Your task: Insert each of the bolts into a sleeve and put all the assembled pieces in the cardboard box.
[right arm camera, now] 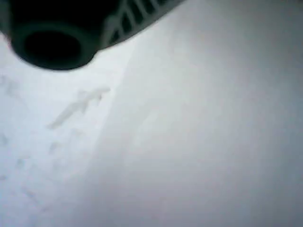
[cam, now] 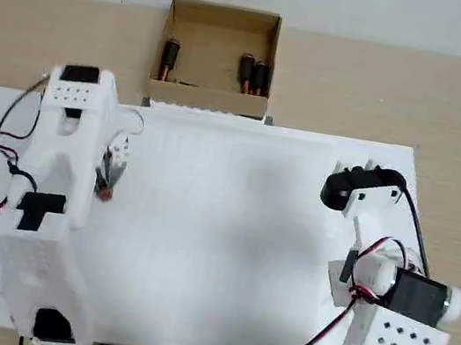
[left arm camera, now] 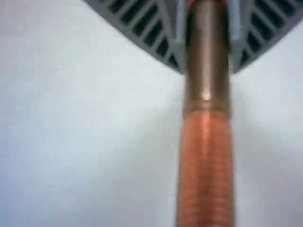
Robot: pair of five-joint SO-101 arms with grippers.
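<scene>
Bolt (left arm camera: 207, 118) is pinched by its smooth shank in your left gripper (cam: 108, 173), thread jutting free, low over the left side of the white mat (cam: 217, 251). Your right gripper (cam: 342, 190) is closed around the black sleeve (right arm camera: 52, 45), well apart across the mat. Bring them together off-axis and the thread will likely catch the sleeve's rim, twisting either piece in its jaws or dropping it.

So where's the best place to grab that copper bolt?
Judging by its shape, the smooth upper shaft of the bolt, pinched from its two sides, probably. That leaves the threaded end sticking out, free to go into the sleeve.
</scene>
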